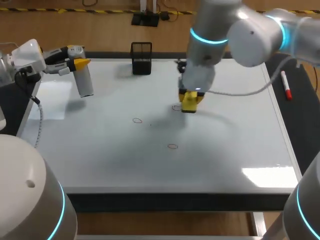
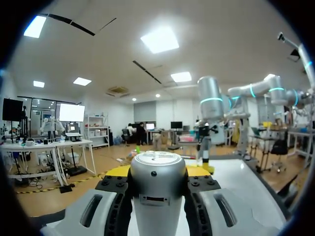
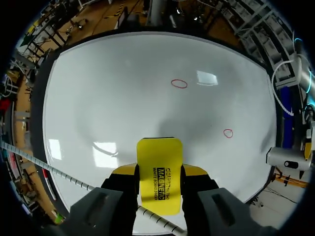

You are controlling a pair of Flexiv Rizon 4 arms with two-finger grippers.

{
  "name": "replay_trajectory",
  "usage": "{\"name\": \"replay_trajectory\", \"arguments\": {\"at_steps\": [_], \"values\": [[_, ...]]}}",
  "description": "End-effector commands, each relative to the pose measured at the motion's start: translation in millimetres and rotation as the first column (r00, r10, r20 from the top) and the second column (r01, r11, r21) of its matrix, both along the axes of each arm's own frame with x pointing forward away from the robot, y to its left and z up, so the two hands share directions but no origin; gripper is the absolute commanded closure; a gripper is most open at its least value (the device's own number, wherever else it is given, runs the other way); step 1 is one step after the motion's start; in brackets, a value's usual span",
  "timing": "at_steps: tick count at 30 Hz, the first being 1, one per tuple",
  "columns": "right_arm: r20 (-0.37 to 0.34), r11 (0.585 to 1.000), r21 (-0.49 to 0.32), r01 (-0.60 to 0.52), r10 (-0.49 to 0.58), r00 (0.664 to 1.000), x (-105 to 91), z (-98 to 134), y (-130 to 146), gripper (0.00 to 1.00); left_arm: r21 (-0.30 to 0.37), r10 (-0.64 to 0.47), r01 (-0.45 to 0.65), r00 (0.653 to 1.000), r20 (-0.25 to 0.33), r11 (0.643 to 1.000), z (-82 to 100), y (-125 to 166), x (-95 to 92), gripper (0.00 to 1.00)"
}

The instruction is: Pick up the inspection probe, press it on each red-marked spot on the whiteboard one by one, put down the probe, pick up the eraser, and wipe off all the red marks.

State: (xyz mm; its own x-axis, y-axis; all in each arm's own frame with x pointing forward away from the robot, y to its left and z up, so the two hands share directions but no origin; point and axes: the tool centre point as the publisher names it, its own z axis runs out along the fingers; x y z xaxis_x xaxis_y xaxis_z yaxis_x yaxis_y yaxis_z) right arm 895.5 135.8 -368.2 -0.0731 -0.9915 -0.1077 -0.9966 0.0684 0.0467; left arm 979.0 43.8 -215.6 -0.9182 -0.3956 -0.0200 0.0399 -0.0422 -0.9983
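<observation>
Eraser [image 3: 158, 167], yellow, is sitting clamped between the right gripper's [image 1: 191, 98] fingers, low at the whiteboard [image 1: 225, 150], contact unclear, just beside one red ring [image 1: 176, 107]. Two more rings [image 1: 137, 120] are lying nearer the robot. Left gripper [image 1: 75, 63] is gripping the probe [image 1: 85, 82] over the board's far left part.

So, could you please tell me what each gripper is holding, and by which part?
The right gripper holds the yellow eraser by its two long sides; the left gripper holds the probe near its upper end.
</observation>
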Motion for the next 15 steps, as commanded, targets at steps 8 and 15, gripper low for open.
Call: {"name": "replay_trajectory", "arguments": {"at_steps": [8,15], "values": [[-0.002,0.997,-0.042,-0.058,0.058,0.998,-17.8,-8.4,98.8,1.0,0.002,0.002,-0.002,1.0,0.0,1.0,1.5,-0.3,-0.7,1.0],[-0.003,0.991,-0.064,-0.121,0.121,0.993,-29.9,-13.7,150.0,1.0,0.002,0.002,-0.002,1.0,0.0,1.0,1.5,-0.3,-0.7,1.0]]}}
